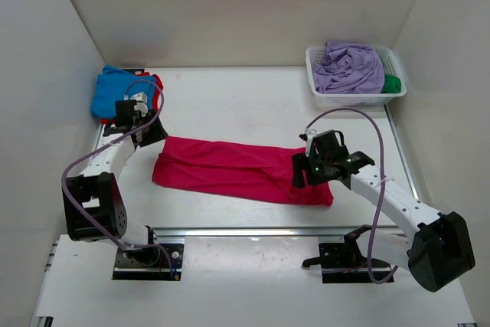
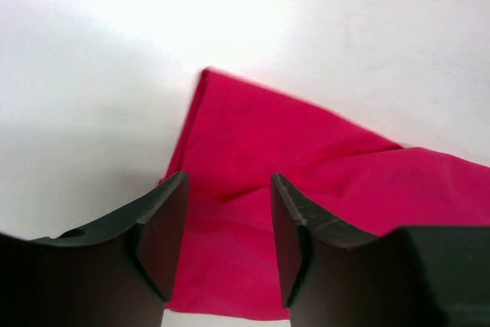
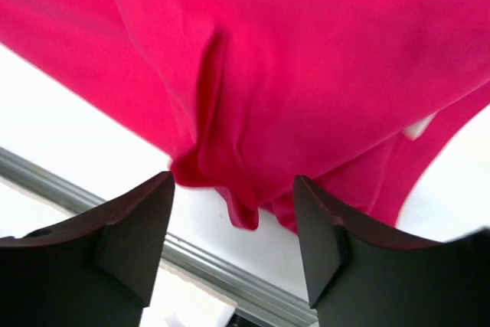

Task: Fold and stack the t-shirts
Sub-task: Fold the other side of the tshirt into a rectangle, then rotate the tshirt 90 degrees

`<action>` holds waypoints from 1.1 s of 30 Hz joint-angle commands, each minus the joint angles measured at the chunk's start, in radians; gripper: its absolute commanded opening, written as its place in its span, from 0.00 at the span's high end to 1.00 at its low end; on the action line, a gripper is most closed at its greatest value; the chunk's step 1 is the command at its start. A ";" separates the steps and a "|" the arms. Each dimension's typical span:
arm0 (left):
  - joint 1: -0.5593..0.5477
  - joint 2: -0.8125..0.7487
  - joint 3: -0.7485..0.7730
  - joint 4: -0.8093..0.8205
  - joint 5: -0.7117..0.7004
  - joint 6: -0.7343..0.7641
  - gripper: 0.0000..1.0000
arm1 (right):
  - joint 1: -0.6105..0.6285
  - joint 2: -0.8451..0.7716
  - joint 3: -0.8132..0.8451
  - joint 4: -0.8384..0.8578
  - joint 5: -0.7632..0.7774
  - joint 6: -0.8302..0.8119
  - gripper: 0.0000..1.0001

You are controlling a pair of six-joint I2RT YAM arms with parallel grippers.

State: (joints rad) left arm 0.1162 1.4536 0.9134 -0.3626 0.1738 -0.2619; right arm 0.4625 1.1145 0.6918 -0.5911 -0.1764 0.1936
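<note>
I see the pink shirt [image 1: 241, 170] folded into a long band across the middle of the table [image 1: 253, 105], nearer the front edge, running left to right and slanting a bit toward the front at its right end. Left gripper [image 2: 226, 189] is over the band's left end, jaws apart, nothing between them. Its wrist view shows the shirt's folded corner just past the fingertips, cloth flat on the table. Right gripper [image 3: 233, 185] is over the band's right end, jaws apart too, no cloth pinched. Its wrist view shows a bunched pink fold and layered edges right beyond the tips, with the metal rail [image 3: 207, 264] of the table's front edge below. I cannot tell if any fingertip touches the cloth. Blue shirt [image 1: 115, 93] lies at the back left corner, on top of the red shirt [image 1: 158, 84], which shows only as a sliver at its right side. Basket [image 1: 352, 99] at the back right corner holds the lavender shirt [image 1: 348, 67], crumpled on top, and the green shirt [image 1: 392, 83] pokes out at its right side. Pink shirt is well apart from both the blue one and the basket
</note>
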 commanded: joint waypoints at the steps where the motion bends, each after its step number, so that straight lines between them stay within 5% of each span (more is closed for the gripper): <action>1: -0.050 -0.035 0.071 0.001 0.055 0.062 0.44 | -0.013 0.013 0.087 -0.004 0.043 -0.017 0.38; 4: -0.102 -0.006 0.061 -0.032 0.024 0.066 0.62 | -0.018 0.048 0.086 0.005 0.074 0.004 0.45; 14: -0.260 0.112 -0.007 -0.070 -0.166 -0.017 0.60 | -0.004 0.217 0.064 0.089 0.126 0.119 0.51; 21: -0.314 0.206 0.035 -0.193 -0.199 -0.114 0.73 | -0.047 0.382 0.150 0.099 0.124 0.130 0.51; 27: -0.417 0.197 -0.011 -0.239 -0.174 -0.161 0.77 | -0.056 0.662 0.392 0.073 0.149 0.081 0.51; 33: -0.521 0.110 -0.164 -0.230 -0.031 -0.236 0.82 | -0.058 1.029 0.887 0.021 0.078 0.011 0.51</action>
State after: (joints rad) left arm -0.3599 1.5887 0.8562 -0.5175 0.0177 -0.4351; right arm 0.4091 1.9778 1.3842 -0.5835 -0.0658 0.2558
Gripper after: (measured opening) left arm 0.187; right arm 0.488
